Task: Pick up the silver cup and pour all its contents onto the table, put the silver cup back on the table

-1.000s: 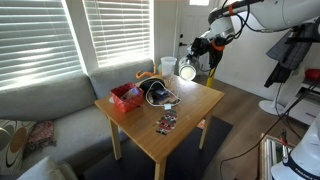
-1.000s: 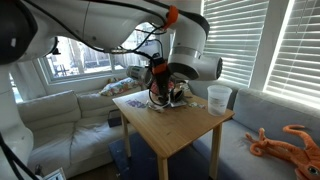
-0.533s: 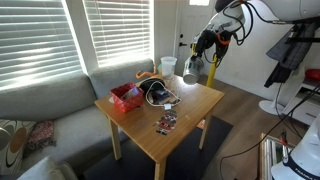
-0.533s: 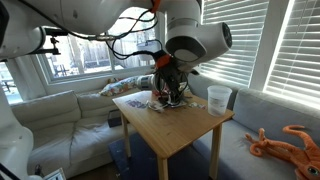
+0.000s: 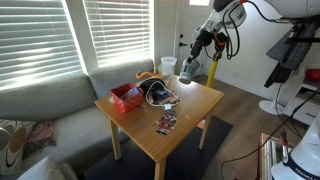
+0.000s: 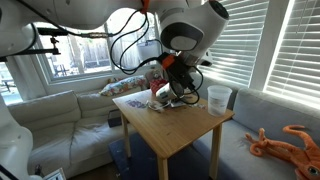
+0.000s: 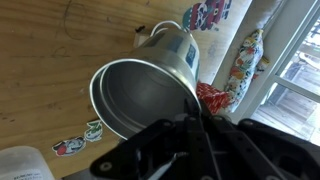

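The silver cup (image 7: 150,85) fills the wrist view, tilted, its open mouth towards the camera; its inside looks bare grey. My gripper (image 7: 190,125) is shut on its rim. In an exterior view the gripper (image 5: 198,55) holds the silver cup (image 5: 188,69) above the far corner of the light-wood table (image 5: 190,105). From the opposite side the gripper (image 6: 178,88) hangs over the table (image 6: 180,125), and the cup is mostly in plain view.
A whitish plastic cup (image 5: 168,66) (image 6: 219,97) stands near the held cup. A red basket (image 5: 125,95), black cables (image 5: 155,92) and stickers (image 5: 166,123) (image 7: 85,140) lie on the table. A grey sofa (image 5: 50,100) stands behind it.
The arm has come down a little and the wrist has turned, tilting the held silver cup further over the table corner. The things on the table have not moved.
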`<action>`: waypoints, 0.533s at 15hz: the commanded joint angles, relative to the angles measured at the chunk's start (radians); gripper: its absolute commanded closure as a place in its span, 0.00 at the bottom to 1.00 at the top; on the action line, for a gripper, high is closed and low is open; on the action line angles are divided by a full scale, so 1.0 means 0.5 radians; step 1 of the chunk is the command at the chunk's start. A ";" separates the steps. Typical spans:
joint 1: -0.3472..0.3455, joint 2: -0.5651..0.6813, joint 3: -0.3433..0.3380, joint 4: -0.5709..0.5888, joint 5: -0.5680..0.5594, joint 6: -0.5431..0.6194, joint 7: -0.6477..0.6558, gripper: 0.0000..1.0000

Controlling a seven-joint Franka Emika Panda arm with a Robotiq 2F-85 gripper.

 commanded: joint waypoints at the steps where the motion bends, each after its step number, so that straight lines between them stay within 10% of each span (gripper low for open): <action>1: -0.008 0.003 0.014 0.009 -0.008 0.005 0.001 0.96; 8: 0.072 -0.050 0.093 -0.047 -0.447 0.467 0.000 0.99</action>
